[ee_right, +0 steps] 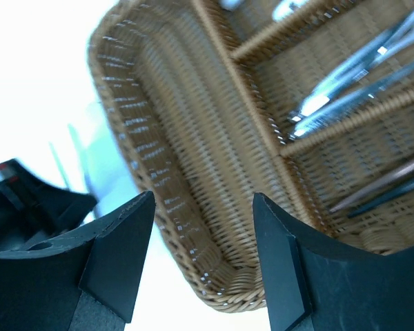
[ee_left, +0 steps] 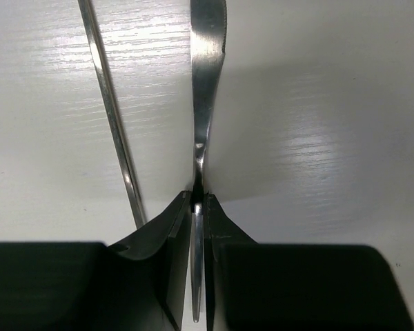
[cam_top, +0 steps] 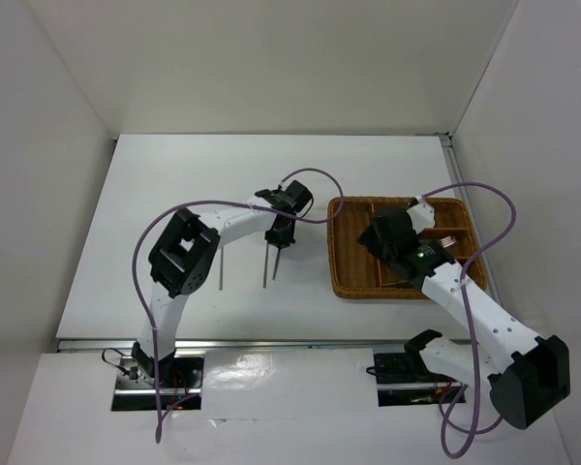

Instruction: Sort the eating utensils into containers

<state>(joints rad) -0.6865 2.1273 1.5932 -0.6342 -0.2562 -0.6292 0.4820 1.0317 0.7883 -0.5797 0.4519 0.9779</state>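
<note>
My left gripper point(ee_left: 199, 196) is shut on the handle of a silver knife point(ee_left: 207, 83), whose serrated blade runs away from me just over the white table. In the top view this gripper point(cam_top: 279, 238) hangs left of the wicker tray point(cam_top: 341, 276), with the knife point(cam_top: 275, 263) under it. A second slim silver utensil point(ee_left: 114, 117) lies just left of the held one. My right gripper point(ee_right: 203, 207) is open and holds nothing, hovering over the tray's long side compartment point(ee_right: 186, 138). Silver utensils point(ee_right: 345, 89) and brown chopsticks point(ee_right: 386, 183) lie in other compartments.
Another slim utensil point(cam_top: 220, 269) lies on the table further left, near the left arm's elbow point(cam_top: 182, 254). The tray's woven wall point(ee_right: 124, 124) rises close below the right fingers. A purple cable point(cam_top: 315, 218) loops between the left wrist and the tray.
</note>
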